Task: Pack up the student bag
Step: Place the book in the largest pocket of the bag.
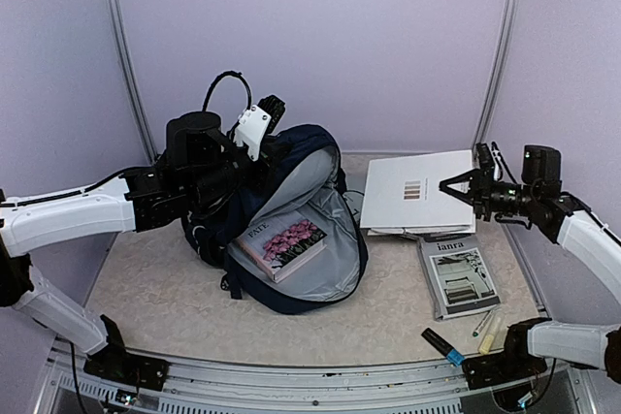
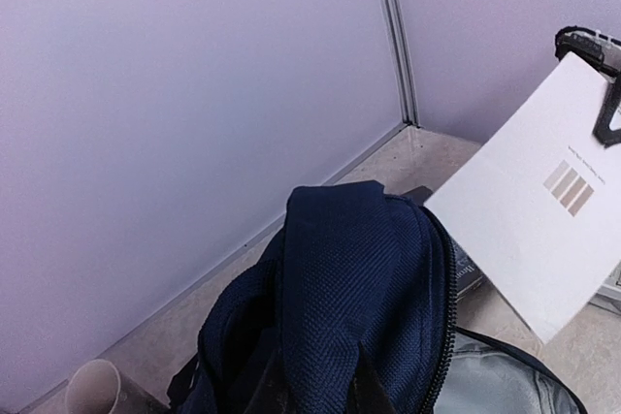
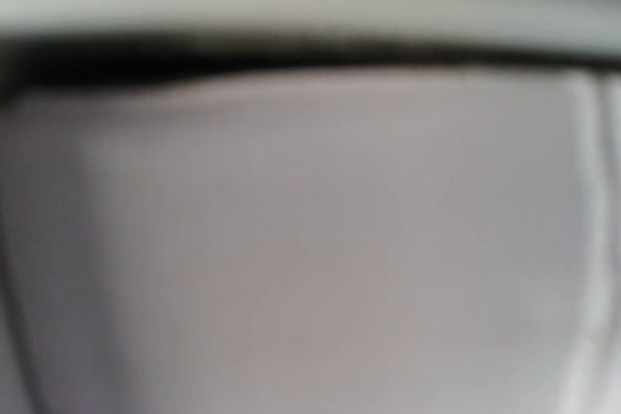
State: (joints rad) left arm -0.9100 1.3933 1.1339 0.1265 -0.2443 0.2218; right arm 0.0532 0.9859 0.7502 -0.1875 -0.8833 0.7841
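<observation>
Lying open at the left-centre of the worktop (image 1: 165, 288): the student bag (image 1: 320, 278), dark navy, its mouth turned toward the near edge and its light grey lining exposed.

- Contents: one book with pink flowers on the cover (image 1: 283, 242), flat on the lining just inside the opening.
- Left gripper (image 1: 270, 115): closed tight on the bag's upper fabric. In its wrist view the navy cloth bunches up right at the fingers. Judged purpose: lifting the top panel so the mouth stands wide for loading.
- Right gripper (image 1: 456, 184): jaws narrowed on the right edge of a white book (image 1: 412, 191), which the left wrist view shows tilted up off the surface, to the right of the bag. Judged purpose: carrying the next item toward the opening. Its own wrist view is a blur and adds nothing.
- Waiting items: the edges of more flat printed matter (image 1: 388, 232) beneath the white book, and a grey magazine (image 1: 461, 273) just nearer. A black marker with a blue end (image 1: 441, 344) and a pale yellow marker (image 1: 490, 332) lie close to the near right corner.
- Other: a pale cup (image 2: 94, 387) stands behind the bag.
- Surface: beige and mottled, with a metal rail along the near edge.
- Room: plain lilac wall panels (image 1: 320, 36) on three sides, joined by slim metal posts (image 1: 124, 55).
</observation>
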